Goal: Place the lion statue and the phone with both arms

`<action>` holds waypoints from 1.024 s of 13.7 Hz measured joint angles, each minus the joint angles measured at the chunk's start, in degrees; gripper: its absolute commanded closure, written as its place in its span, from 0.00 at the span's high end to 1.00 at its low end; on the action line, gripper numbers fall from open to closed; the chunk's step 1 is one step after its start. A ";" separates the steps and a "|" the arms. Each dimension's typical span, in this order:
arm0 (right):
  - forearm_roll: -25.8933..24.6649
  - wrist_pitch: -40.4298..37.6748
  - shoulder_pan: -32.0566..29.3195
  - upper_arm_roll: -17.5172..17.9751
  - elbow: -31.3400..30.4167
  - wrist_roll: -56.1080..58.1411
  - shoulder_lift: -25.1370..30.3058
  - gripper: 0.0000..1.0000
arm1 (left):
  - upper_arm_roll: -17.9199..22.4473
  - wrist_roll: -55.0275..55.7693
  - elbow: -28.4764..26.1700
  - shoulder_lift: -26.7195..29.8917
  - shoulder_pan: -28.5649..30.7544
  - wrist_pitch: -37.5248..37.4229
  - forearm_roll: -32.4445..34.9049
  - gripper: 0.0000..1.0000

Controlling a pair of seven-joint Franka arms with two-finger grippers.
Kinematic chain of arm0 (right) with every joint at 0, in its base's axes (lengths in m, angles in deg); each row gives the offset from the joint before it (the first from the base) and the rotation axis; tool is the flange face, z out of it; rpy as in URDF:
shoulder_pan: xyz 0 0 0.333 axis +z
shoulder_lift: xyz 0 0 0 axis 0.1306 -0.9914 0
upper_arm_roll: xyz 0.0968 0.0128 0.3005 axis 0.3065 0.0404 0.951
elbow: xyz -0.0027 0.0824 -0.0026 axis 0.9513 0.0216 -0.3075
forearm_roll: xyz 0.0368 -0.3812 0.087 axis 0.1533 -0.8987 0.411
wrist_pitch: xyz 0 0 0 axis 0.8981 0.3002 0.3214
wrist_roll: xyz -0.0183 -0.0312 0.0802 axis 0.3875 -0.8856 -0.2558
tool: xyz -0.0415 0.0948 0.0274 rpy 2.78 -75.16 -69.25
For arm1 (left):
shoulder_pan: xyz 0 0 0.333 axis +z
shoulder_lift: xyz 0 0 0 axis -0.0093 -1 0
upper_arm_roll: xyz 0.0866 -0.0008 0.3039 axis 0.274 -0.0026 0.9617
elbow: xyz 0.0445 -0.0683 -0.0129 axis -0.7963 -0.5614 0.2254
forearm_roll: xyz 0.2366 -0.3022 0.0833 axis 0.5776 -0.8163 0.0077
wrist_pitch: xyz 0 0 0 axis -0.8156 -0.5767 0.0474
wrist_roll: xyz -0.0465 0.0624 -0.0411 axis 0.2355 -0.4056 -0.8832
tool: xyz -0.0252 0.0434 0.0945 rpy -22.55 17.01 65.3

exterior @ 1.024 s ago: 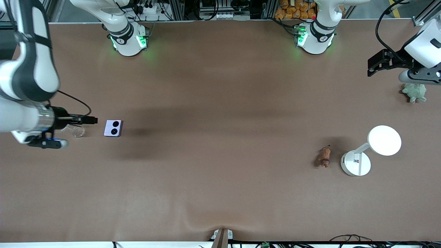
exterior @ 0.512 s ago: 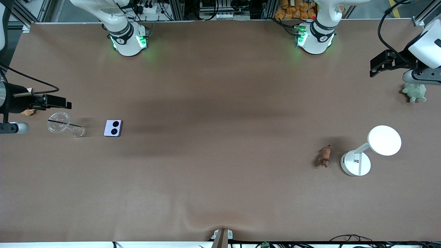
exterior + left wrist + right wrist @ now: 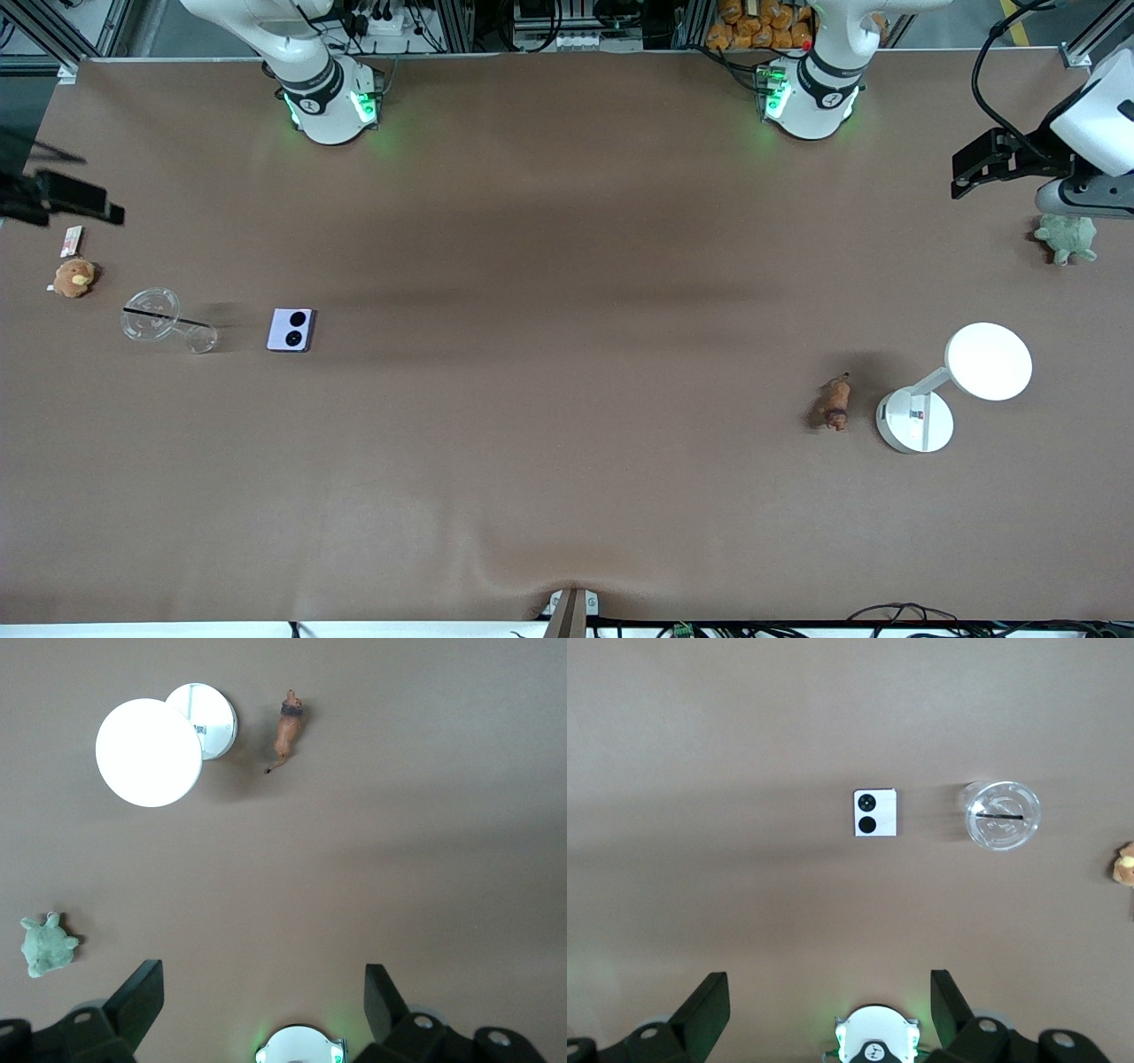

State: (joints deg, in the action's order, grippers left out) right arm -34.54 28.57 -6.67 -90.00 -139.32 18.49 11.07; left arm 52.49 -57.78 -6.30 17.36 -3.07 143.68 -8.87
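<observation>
Brown matte cloth covers the table (image 3: 567, 266). On it lies the small squarish lavender phone (image 3: 291, 330) with two round black circles, just beside a clear plastic cup (image 3: 164, 323) standing upright. My right gripper (image 3: 824, 1005) hangs high above them, fingers wide apart, holding nothing. The slim brown lion statue (image 3: 834, 401) lies beside a white round-headed lamp (image 3: 952, 390). My left gripper (image 3: 261, 992) is spread empty over a green plush toy (image 3: 1067, 237).
</observation>
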 measured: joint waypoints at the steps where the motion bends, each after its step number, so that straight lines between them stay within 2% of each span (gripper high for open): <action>1: -0.38 2.74 0.00 0.02 -4.10 -0.58 2.87 1.00 | 0.01 0.00 0.00 0.00 0.00 0.00 0.00 1.00; 3: -0.83 6.46 0.01 0.12 -11.00 -0.72 6.93 1.00 | 0.01 0.00 0.00 -0.01 0.01 0.02 0.00 1.00; 5: -2.75 7.50 0.81 0.72 -13.67 -0.67 8.34 1.00 | 0.02 0.00 0.00 -0.01 0.01 0.07 0.00 1.00; 8: -4.73 7.86 2.63 1.48 -13.98 -0.68 8.41 1.00 | 0.02 0.00 0.00 -0.01 0.01 0.30 0.00 1.00; 14: -4.74 8.18 2.67 1.29 -13.98 0.11 8.41 1.00 | 0.02 0.00 0.00 -0.01 0.01 0.47 0.00 1.00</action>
State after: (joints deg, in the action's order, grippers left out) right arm -39.28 36.75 -4.01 -88.70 -153.30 18.60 19.48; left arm 52.51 -57.78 -6.30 17.35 -3.06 144.15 -8.87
